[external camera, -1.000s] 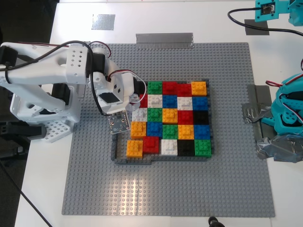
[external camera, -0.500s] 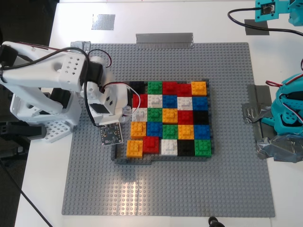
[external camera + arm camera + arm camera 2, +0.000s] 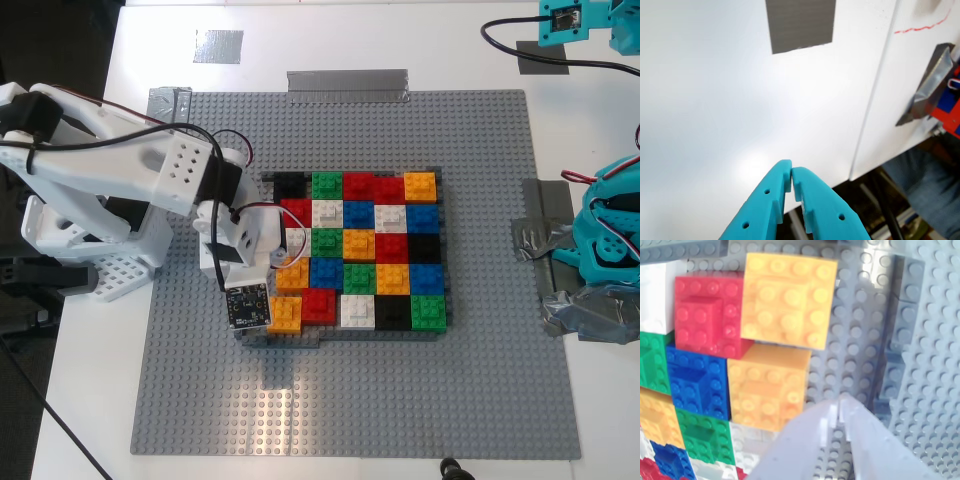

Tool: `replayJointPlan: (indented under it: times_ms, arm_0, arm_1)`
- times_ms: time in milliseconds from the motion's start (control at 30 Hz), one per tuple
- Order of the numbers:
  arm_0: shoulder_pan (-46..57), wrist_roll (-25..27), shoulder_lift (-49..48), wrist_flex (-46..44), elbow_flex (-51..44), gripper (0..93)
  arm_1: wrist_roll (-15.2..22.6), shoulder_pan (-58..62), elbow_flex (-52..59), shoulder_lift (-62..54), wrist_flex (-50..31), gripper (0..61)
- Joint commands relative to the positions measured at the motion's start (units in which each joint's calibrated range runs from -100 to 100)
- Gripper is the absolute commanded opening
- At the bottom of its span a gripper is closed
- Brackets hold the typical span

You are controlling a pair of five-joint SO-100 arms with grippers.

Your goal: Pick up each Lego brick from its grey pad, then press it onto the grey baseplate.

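On the grey baseplate (image 3: 350, 400), my second tool (image 3: 839, 410) hangs clenched and empty just beside the Lego brick (image 3: 284, 314), an orange square with a raised centre, seated crooked at the mosaic's corner; it likely needs pressing. My first tool (image 3: 791, 175), clenched on nothing, hovers over the white surface (image 3: 715, 100), well apart from the baseplate.
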Motion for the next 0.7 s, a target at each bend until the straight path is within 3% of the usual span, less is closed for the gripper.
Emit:
replayJointPlan:
  times_ms: [0,400,667]
  arm_0:
    - [0.25,0.3,-1.7,-0.18,-0.36,0.0]
    - [0.25,0.25,-1.36,0.06,-0.27,0.0]
    - [-0.04,0.25,-1.36,0.06,-0.27,0.0]
  arm_1:
    - [-0.44,0.64,-2.21,2.66,-2.71,0.1]
    - [-1.91,0.57,-7.36,6.27,-8.81,0.1]
    - [-2.35,-0.52,-9.53,3.95,-2.47,0.1]
